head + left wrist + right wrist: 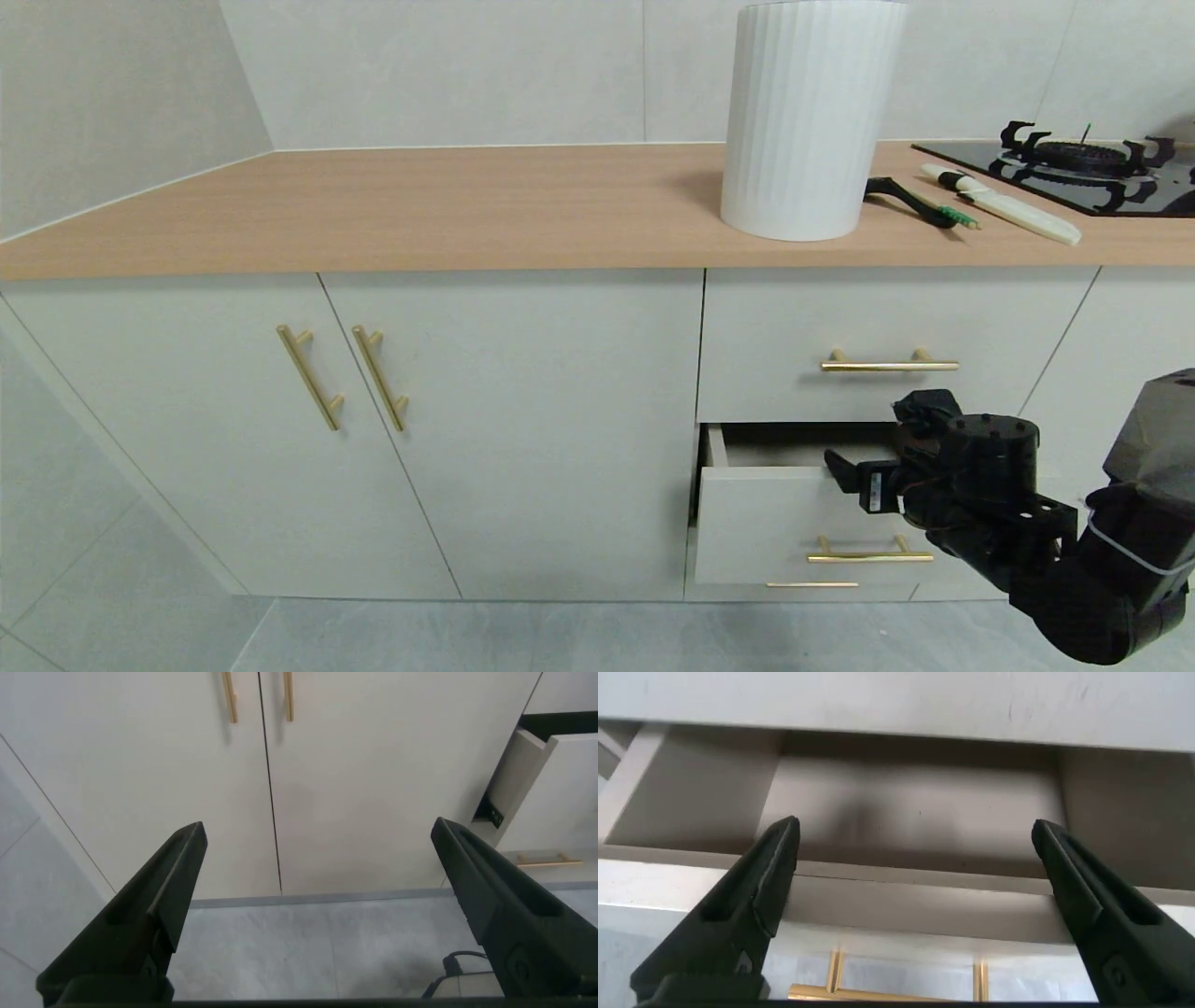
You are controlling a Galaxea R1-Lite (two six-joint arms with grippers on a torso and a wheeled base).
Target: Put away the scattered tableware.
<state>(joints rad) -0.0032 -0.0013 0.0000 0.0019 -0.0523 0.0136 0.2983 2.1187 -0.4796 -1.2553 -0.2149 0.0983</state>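
On the wooden counter [420,201] lie a black-handled utensil with a green tip [920,203] and a white knife with a dark band [1004,207], both just right of a tall white ribbed container [803,121]. Below them the lower drawer [766,523] stands pulled partway out. My right gripper [868,439] is open just in front of its top edge, holding nothing. In the right wrist view the right gripper [915,831] faces the bare inside of the drawer [915,793]. My left gripper [318,835] is open and empty, low in front of the cabinet doors [271,784].
A gas hob [1074,163] occupies the counter's far right. The upper drawer [887,341] is closed, with a gold handle [889,365]. Two cabinet doors with gold handles [341,378] fill the left side. The open drawer's front [551,775] juts out beside the right gripper.
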